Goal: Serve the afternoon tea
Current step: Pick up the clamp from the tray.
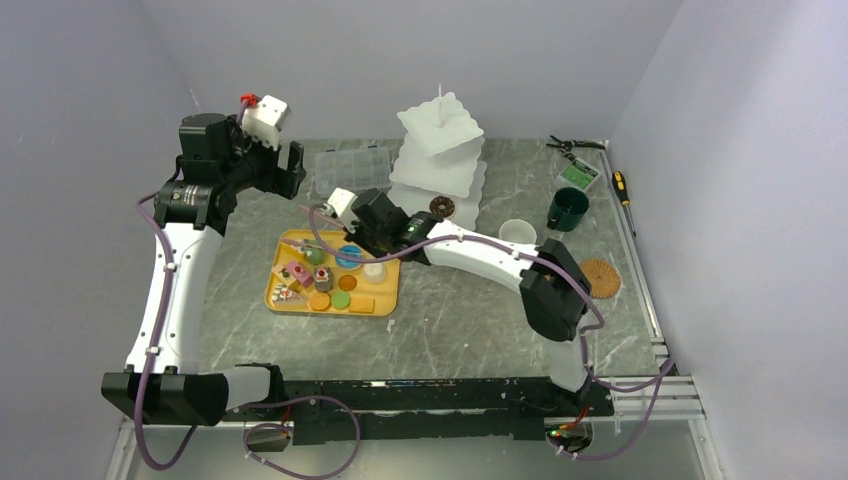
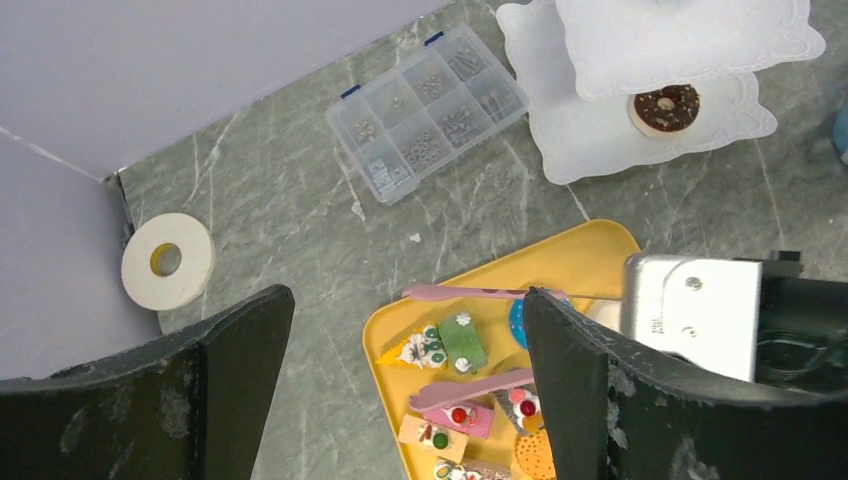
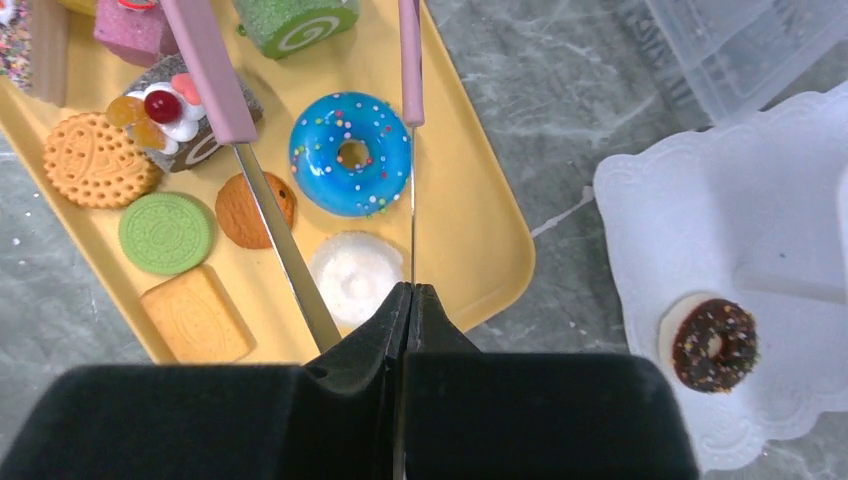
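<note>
Over the yellow tray (image 3: 480,230), right fingers (image 3: 440,335) pinched fully shut on the pink tongs (image 3: 205,60), arms flanking the blue donut (image 3: 320,175); left fingers (image 2: 230,360) gaping, empty. Step judged: tonging up the donut. Next: nip it, carry to the white stand (image 1: 440,170) at one o'clock, beside the chocolate donut (image 3: 735,350).
</note>
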`<state>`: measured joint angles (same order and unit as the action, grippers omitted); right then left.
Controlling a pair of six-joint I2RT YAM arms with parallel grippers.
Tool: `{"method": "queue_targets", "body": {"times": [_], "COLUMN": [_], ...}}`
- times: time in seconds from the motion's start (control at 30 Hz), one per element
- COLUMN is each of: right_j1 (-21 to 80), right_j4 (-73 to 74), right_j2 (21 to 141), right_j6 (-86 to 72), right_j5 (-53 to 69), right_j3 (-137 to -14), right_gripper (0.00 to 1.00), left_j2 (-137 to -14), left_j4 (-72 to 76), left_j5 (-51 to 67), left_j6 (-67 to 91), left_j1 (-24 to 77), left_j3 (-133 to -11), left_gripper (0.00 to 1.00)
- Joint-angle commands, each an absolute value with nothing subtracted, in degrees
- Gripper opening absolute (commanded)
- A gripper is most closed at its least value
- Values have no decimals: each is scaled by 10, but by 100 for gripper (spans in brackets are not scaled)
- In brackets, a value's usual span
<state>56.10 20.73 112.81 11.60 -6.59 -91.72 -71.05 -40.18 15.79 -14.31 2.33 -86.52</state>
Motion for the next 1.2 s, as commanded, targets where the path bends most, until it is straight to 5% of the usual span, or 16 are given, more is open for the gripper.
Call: {"method": "queue_targets", "body": {"times": [0.0, 0.53, 1.17], "right_j1": [563, 564, 575], "right_j4": [225, 425, 523], "right_j2": [1058, 889, 891], "right_j6": [128, 153, 181], "right_j5": [-75, 114, 148], "right_j3": [-900, -867, -990], "right_gripper": [0, 0, 0], "left_j2": [-694, -703, -726], "left_j4": [-408, -791, -875], "left_j5": [222, 523, 457], "left_j6": [-199, -691, -752], "left_j1": [20, 21, 73], "left_j3": [-874, -897, -895], "left_gripper": [90, 89, 68]}}
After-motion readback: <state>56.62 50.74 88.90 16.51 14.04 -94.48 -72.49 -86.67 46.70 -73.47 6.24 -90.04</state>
